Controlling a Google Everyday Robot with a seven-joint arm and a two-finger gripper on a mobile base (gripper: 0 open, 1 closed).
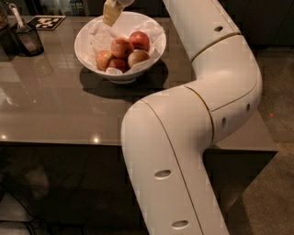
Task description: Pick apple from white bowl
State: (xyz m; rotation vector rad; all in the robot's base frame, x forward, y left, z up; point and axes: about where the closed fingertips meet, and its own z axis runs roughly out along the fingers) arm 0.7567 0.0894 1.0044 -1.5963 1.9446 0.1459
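Note:
The white bowl (124,76) stands on the grey table, lined with crumpled white paper. Several red and yellow apples (121,47) lie in it, bunched toward the front. My gripper (111,13) hangs at the top edge of the camera view, above the bowl's back left rim and clear of the apples. A pale yellow object shows in it. My white arm reaches to it from the right.
A small dark container with a utensil (26,38) stands at the table's left. A black-and-white marker tag (46,21) lies behind it. My arm's large elbow (220,82) covers the table's right side. The table's front edge (59,143) runs across the middle.

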